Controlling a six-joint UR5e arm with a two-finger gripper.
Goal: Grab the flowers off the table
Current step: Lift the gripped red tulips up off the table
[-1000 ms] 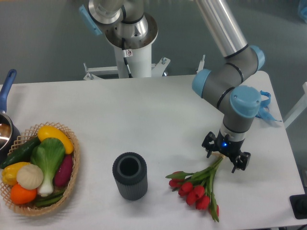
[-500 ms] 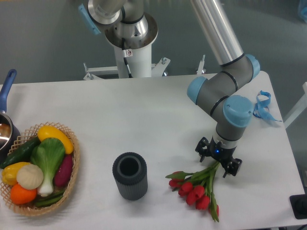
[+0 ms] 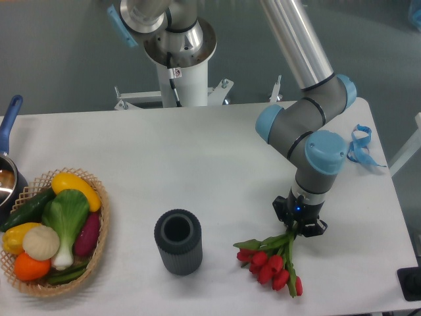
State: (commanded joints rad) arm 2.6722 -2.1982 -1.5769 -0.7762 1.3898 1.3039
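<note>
Pincer (image 3: 300,226) is clamped around the green stems of the flowers (image 3: 272,261), whose red heads spread below and left of it over the white bench (image 3: 197,158). Dark cylinder (image 3: 178,241) stands farther left.

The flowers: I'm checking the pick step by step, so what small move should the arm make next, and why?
Probably a short, straight lift. The gripper sits low over the stem end of the flowers, and its jaws look drawn in around the stems. The blooms lie on the table, close beside the dark cylinder, so rising vertically should avoid dragging them into it.
</note>
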